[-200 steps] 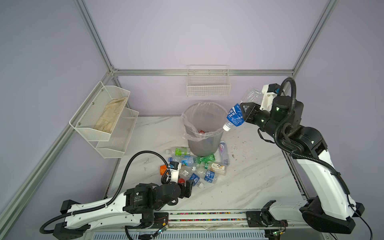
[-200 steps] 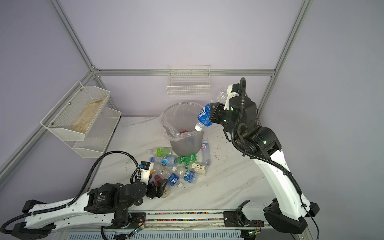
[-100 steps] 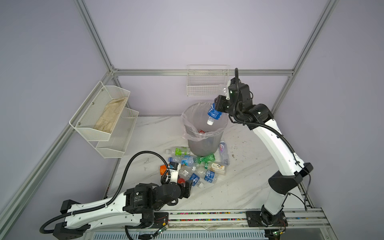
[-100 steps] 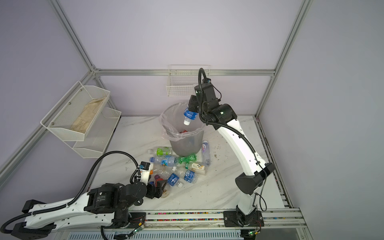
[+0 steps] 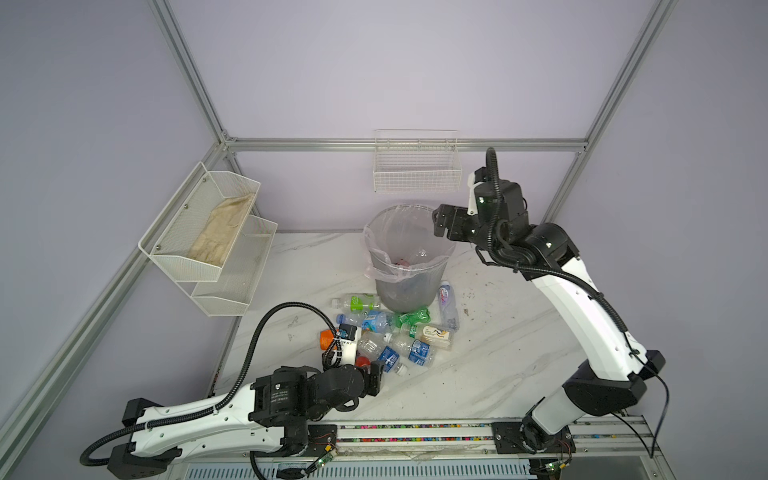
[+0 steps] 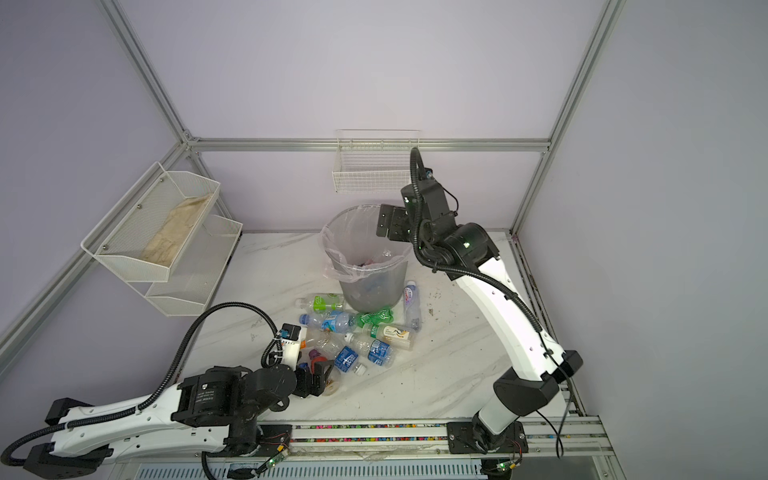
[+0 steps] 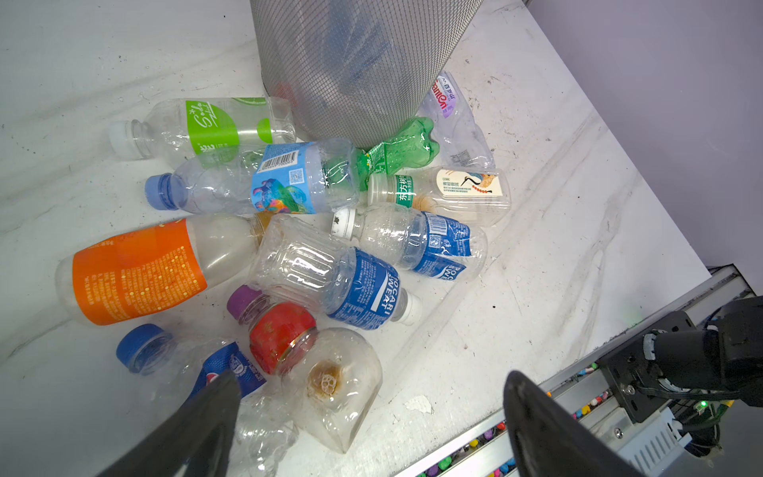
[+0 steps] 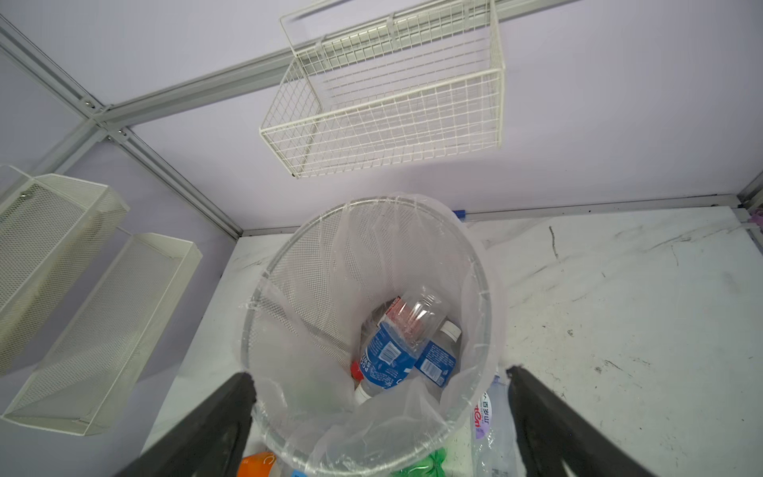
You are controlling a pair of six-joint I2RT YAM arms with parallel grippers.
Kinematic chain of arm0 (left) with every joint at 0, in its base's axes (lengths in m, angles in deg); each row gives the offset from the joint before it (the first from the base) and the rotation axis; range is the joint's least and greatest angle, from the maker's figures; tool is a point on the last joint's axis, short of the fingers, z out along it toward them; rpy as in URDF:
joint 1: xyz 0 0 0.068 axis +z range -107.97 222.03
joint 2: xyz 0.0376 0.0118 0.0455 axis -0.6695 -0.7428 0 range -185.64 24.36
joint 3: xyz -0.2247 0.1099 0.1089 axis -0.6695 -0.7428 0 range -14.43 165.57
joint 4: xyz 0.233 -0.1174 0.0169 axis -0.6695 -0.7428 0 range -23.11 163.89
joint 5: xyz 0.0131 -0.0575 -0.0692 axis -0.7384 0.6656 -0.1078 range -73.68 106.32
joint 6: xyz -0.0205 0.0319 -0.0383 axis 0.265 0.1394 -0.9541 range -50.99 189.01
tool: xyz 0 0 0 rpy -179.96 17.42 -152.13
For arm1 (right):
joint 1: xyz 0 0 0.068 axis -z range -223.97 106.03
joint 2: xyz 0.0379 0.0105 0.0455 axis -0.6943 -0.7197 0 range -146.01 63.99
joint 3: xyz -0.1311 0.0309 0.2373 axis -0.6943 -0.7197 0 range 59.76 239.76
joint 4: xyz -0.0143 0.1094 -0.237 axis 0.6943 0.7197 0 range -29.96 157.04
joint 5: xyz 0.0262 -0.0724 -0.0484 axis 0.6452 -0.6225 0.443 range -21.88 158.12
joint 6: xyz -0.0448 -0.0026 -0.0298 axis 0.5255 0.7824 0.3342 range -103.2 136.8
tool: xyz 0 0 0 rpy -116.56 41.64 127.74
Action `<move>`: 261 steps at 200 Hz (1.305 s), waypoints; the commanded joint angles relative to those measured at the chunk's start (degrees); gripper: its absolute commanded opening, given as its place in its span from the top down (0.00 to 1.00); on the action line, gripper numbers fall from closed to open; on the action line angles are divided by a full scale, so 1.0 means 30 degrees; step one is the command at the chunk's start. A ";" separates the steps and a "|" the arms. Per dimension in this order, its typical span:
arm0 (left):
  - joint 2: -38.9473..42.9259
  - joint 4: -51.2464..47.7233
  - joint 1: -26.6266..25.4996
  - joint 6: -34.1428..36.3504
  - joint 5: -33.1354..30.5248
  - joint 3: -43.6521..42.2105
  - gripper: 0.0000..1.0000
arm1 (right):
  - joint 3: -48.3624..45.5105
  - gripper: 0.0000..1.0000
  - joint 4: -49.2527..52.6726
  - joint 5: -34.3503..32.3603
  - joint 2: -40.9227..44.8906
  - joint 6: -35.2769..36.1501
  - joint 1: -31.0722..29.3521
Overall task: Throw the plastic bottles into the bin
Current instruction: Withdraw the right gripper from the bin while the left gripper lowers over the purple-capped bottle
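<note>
The right jaws are spread wide and hold nothing. They hang above the open mouth of the round grey mesh bin (image 8: 289, 289), which is lined with a clear plastic bag, and one black finger (image 8: 214, 421) shows on either side of its rim. Straight below them, on the bin's floor, lie a clear blue-labelled bottle (image 8: 386, 359), whose print is only partly readable, and another blue-labelled bottle (image 8: 408, 314). Beyond the bin, a white wire basket (image 8: 392, 103) hangs on the back wall. The left jaws are also wide open and grip nothing, low over the white marble desk (image 7: 536, 268) at the near edge of the heap of plastic bottles (image 5: 386, 336). Between them lies a squat clear bottle with a red label and purple cap (image 7: 285, 334). One finger (image 7: 198, 429) overlaps a crushed blue-capped Pepsi bottle (image 7: 237, 367), though I cannot tell if it touches. Farther out lie two bottles marked POCARI SWEAT (image 7: 355, 285), an orange-labelled bottle (image 7: 136, 272), an all-green bottle (image 7: 396, 153) and a cream-labelled bottle showing a bird (image 7: 466, 186). These crowd the foot of the bin.
</note>
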 commanded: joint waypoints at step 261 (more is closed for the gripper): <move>-0.5048 0.4181 0.5318 -0.3241 0.6985 -0.3627 0.16 | -1.7817 0.03 -0.4377 0.2347 1.0081 -0.3820 0.0002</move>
